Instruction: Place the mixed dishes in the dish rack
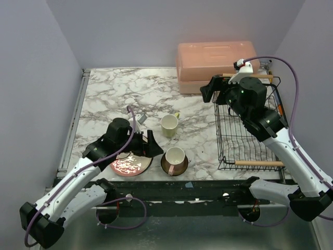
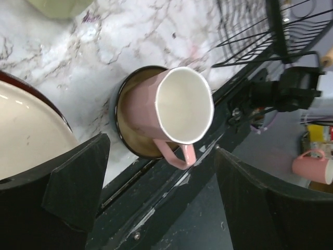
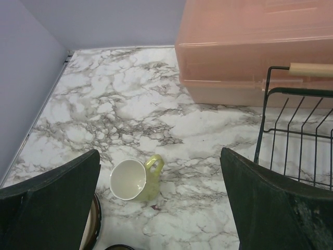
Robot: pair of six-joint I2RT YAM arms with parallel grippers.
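Left gripper (image 1: pixel 150 145): jaws wide, empty, over the floral plate (image 1: pixel 127 165) edge. The pink cup (image 1: pixel 175 155) (standing on a dark plate (image 1: pixel 166 168)) is at its 4 o'clock. Right gripper (image 1: pixel 210 91): wide, empty, above the rack (image 1: pixel 244 140) at its 11 o'clock corner.

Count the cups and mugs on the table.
2. The pale yellow-green mug stands upright in the middle of the table; the small pink cup sits on a dark-rimmed dish at the near edge. Another could be hidden from these views.

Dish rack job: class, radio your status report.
Left gripper open near cup; right gripper open at rack's far corner. Cup on dark plate, mug, floral plate: all on table. Nothing blocks rack.
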